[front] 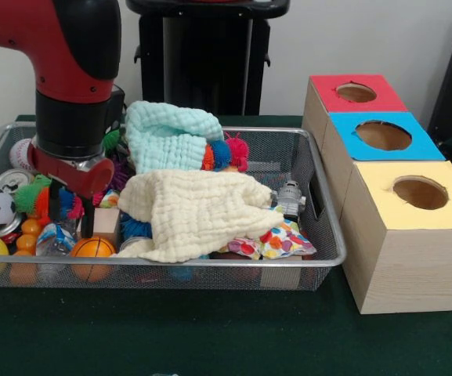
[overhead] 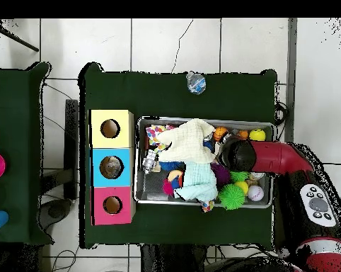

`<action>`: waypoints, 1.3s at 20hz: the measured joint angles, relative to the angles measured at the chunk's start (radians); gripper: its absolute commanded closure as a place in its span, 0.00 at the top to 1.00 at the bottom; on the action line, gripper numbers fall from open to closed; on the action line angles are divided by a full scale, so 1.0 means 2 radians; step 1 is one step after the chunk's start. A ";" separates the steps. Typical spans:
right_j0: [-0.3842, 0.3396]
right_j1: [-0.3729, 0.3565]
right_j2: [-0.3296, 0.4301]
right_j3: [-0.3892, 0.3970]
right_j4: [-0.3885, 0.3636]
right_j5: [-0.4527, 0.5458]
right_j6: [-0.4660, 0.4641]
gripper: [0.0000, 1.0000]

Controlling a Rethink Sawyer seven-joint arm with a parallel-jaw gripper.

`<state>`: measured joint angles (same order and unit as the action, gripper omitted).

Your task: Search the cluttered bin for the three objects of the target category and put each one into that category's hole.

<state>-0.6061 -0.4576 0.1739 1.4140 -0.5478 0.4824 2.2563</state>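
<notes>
The arm's claw [front: 87, 215], grip hidden, sits lower left; a bottle [front: 290, 197] lies under it, beside the orange ball.

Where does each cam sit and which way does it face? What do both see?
Front view: across the table from the robot, low, facing it over the wire bin and three boxes; the red and black arm comes down at upper left, pedestal behind.
Overhead view: above the table, looking straight down; the arm reaches in from the right, base at bottom right.
Shared: bin, cream cloth, the blue box's hole. A bottle outside the bin shows only from overhead.
</notes>
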 measured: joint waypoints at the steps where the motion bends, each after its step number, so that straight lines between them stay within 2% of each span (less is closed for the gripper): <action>1: -0.003 0.003 0.004 0.000 0.000 0.000 0.000 1.00; 7: -0.015 0.005 0.015 -0.005 -0.003 0.000 -0.001 1.00; 15: -0.016 0.006 0.016 -0.017 -0.037 0.000 -0.002 1.00; 26: -0.025 0.014 0.026 -0.029 -0.053 0.007 -0.003 1.00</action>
<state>-0.6558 -0.4292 0.2256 1.3562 -0.6530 0.4973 2.2509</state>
